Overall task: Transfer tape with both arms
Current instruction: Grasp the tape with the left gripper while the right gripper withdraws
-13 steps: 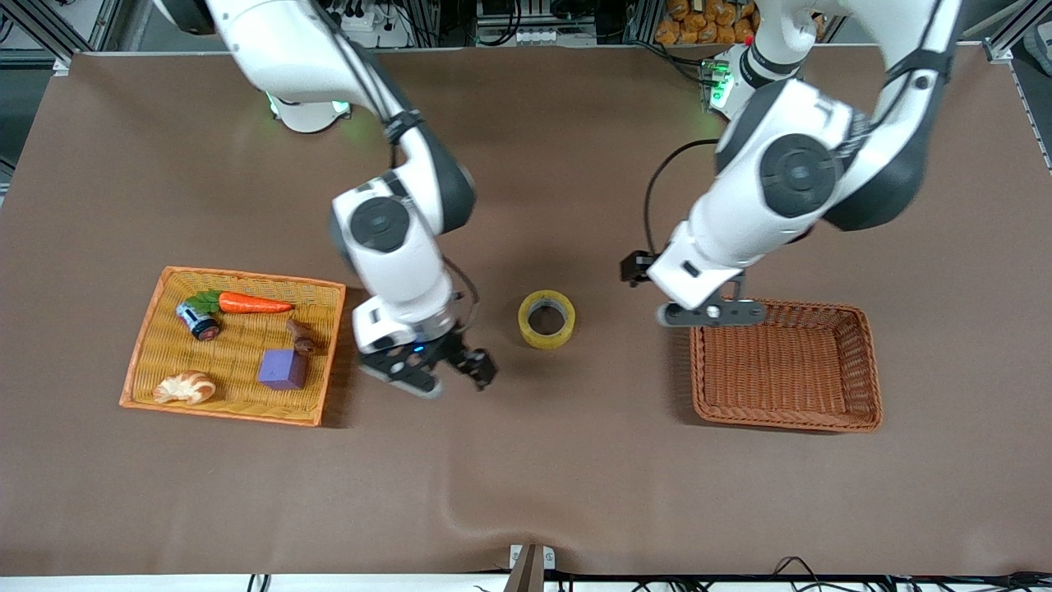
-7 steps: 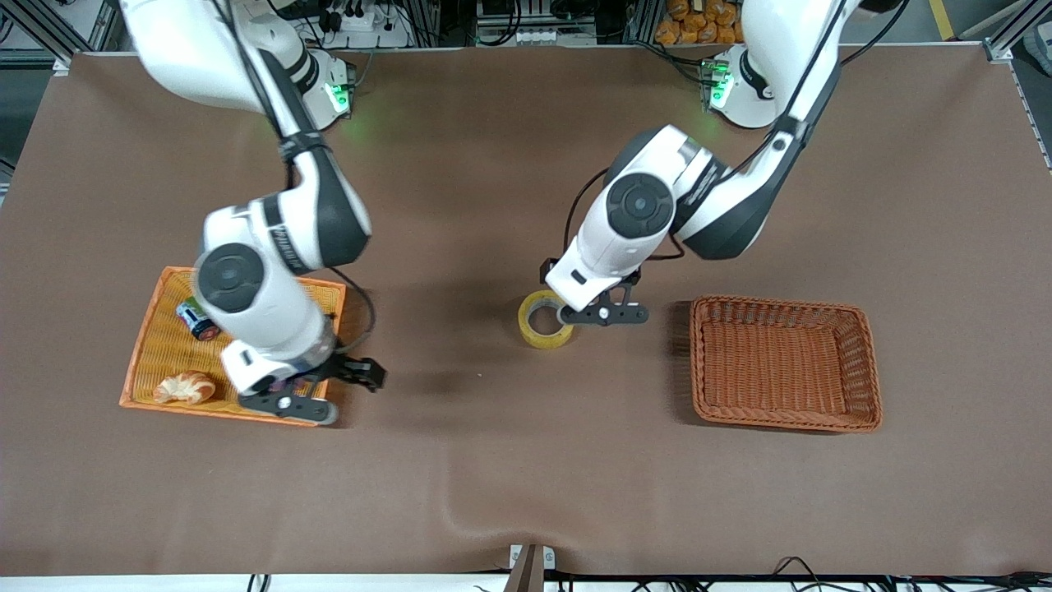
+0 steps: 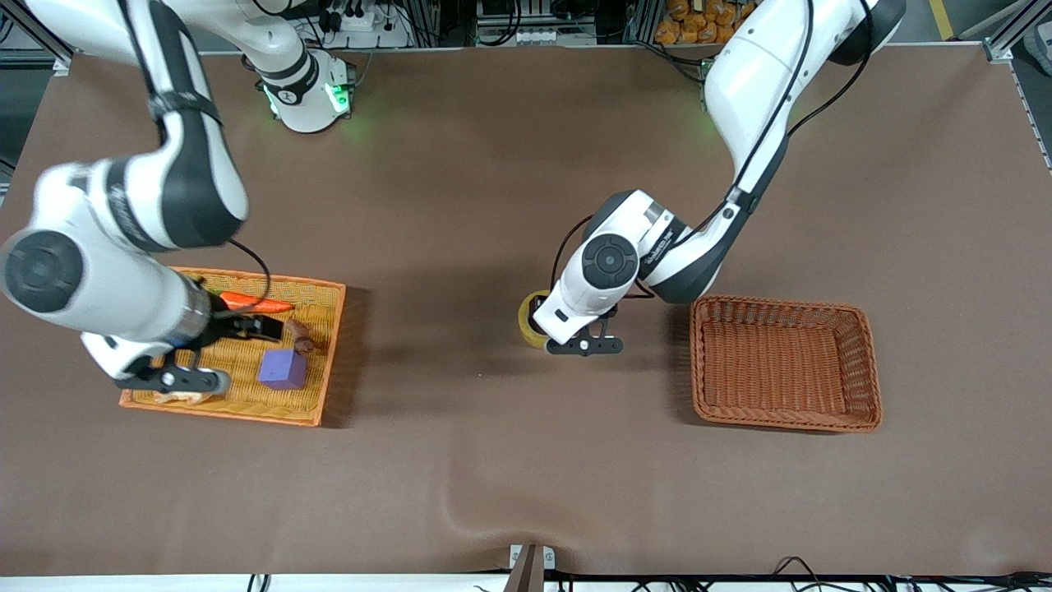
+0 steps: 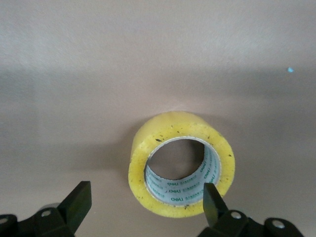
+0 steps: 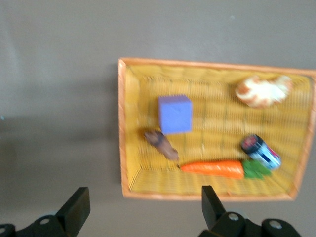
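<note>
The tape point(image 3: 526, 326), a yellowish roll with a grey core, lies flat on the brown table midway between the two baskets; the left wrist hides most of it in the front view. In the left wrist view the tape point(image 4: 180, 163) sits just under the left gripper point(image 4: 145, 205). That gripper's jaws are open, and one finger point(image 4: 213, 199) overlaps the roll's rim. In the front view the left gripper point(image 3: 585, 346) hangs over the tape. The right gripper point(image 3: 174, 380) is open over the yellow basket point(image 3: 329, 353), holding nothing. The right wrist view shows the right gripper point(image 5: 144, 207) over that basket's rim point(image 5: 121, 148).
The yellow basket holds a purple cube point(image 3: 283, 368), a carrot point(image 3: 255, 303), a croissant toy point(image 5: 261, 90), a small can point(image 5: 260, 150) and a brown piece point(image 5: 161, 144). An empty brown wicker basket point(image 3: 871, 366) stands toward the left arm's end.
The left arm swung from the brown basket to over the tape and came lower. The right arm moved away from the tape to over the yellow basket.
</note>
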Robot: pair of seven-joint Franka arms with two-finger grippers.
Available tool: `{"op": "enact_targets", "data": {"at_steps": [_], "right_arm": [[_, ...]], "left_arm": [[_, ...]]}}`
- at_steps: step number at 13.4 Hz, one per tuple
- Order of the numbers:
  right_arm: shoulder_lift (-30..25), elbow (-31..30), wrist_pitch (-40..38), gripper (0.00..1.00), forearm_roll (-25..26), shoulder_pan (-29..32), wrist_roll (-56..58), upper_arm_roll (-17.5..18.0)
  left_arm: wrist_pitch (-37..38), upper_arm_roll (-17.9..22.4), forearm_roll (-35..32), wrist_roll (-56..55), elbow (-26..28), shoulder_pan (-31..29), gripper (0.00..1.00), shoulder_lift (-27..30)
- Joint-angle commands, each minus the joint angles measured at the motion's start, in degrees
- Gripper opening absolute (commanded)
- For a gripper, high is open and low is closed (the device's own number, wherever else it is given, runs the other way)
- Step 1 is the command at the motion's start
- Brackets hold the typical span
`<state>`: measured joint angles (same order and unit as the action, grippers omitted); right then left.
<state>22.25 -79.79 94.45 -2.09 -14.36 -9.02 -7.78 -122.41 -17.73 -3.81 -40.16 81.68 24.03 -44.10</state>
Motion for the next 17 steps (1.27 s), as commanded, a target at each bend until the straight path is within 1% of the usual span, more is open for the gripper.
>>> {"op": "enact_targets", "data": {"at_steps": [1,4,5,6,7,8,9,10,11,12,15,16,17], "right_arm": [[-8.07,-5.28,-1.20,1.00,-0.28,4.42,5.04,1.19],[-15.02,-8.09,-1.64,1.00,-0.28,7.58,6.55,1.10],[-16.87,-8.97,-1.55,1.00,-0.28,8.81,7.25,1.10],[-17.93,-8.90,-1.55,1.00,-0.19,10.74,8.56,1.10],[-18.46,-8.63,-1.55,1.00,-0.28,12.50,10.93,1.10],[-19.43,-8.63,-1.55,1.00,-0.28,14.08,12.69,1.54],[-20.57,-8.63,-1.73,1.00,-0.19,15.58,13.06,2.15],[-21.88,-8.63,-2.08,1.00,-0.10,17.16,13.15,4.07],[-22.33,-8.63,-3.04,1.00,0.51,19.52,13.06,6.96],[-22.42,-8.54,-4.09,1.00,0.60,21.37,13.06,9.08],[-22.51,-8.45,-5.24,1.00,0.60,21.39,12.36,9.63],[-22.86,-8.45,-5.24,1.00,0.60,21.31,12.36,9.71],[-23.47,-8.45,-5.16,1.00,0.60,20.87,12.36,9.71]], "left_arm": [[0.50,0.50,-1.82,-1.41,0.06,0.66,1.00,0.24],[0.50,0.50,-4.88,-1.24,0.59,0.66,0.87,-1.51],[0.50,0.50,-4.98,-1.15,0.59,0.75,0.82,-1.95],[0.50,0.50,-4.98,-1.06,0.50,0.75,0.74,-2.39],[0.50,0.50,-5.07,-1.06,0.33,0.75,0.71,-2.92],[0.50,0.50,-5.07,-0.97,0.15,0.75,0.69,-3.19],[0.42,0.59,-5.07,-0.89,0.06,0.75,0.62,-3.28],[0.41,0.59,-5.07,-0.80,0.06,0.75,0.46,-3.36],[0.41,0.59,-5.07,-0.88,0.06,0.75,0.21,-3.54],[0.41,0.59,-4.98,-0.88,0.06,0.75,0.00,-3.54],[0.94,0.59,-4.89,-1.58,0.06,-0.12,0.00,-2.41],[1.90,0.59,-4.89,-1.59,0.06,-0.65,0.00,-1.27],[4.08,0.50,-4.81,-1.33,-0.03,-2.31,0.00,1.18]]}}
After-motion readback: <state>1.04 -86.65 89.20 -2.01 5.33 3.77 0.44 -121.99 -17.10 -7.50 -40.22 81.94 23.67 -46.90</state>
